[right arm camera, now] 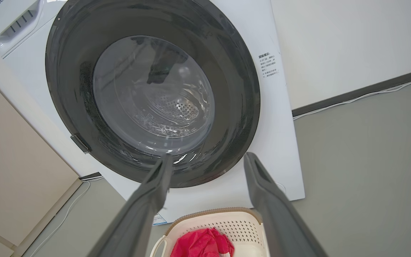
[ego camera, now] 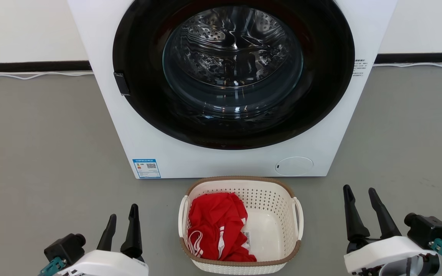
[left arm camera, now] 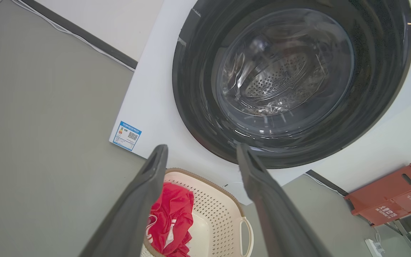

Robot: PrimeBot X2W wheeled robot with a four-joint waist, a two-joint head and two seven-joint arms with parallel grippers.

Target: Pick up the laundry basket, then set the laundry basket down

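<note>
The laundry basket (ego camera: 271,203) stands on the grey floor just in front of the washing machine, cream-white with a brown rim and a white loop handle on each side. Red cloth (ego camera: 215,226) lies in its left half. My left gripper (ego camera: 123,216) hangs open to the basket's left, clear of it, nothing between its fingers. Off to the basket's right, my right gripper (ego camera: 361,191) is open and empty too. The left wrist view has the basket (left arm camera: 216,207) low between the fingers; the right wrist view has the basket (right arm camera: 234,223) at the bottom edge.
A white front-loading washing machine (ego camera: 190,153) with a dark round door (ego camera: 232,69) rises right behind the basket. A white cable (ego camera: 29,74) runs along the dark skirting. A red-orange crate (left arm camera: 391,194) sits by the wall beside the machine. Grey floor (ego camera: 44,145) spreads on both sides.
</note>
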